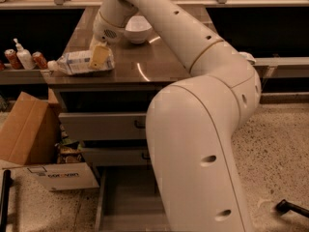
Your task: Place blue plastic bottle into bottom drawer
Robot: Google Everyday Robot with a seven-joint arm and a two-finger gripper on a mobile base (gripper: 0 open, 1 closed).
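Camera view.

1. Gripper (100, 57): positioned at the left front part of the brown counter (145, 64), directly at the blue plastic bottle (73, 62). It overlaps the right end of the bottle. Whether it is open or clamped on the bottle cannot be determined.
2. Blue plastic bottle: lies on its side on the counter, near the left edge, with its white cap pointing left. It is outside the drawer.
3. Bottom drawer (128, 197): pulled out at floor level below the counter. The visible part of its grey tray holds nothing. Its right part is hidden behind the arm (198, 129).
4. Upper drawers (101, 125) and (113, 156): both closed, each with a black handle partly covered by the arm.
5. White bowl (138, 29): stands on the counter behind the gripper, apart from the bottle.
6. Left shelf (21, 75): carries a white pump bottle (23, 57) between two red cans (10, 58) and (39, 60).
7. Cardboard box (26, 129): stands open on the speckled floor, left of the drawers.
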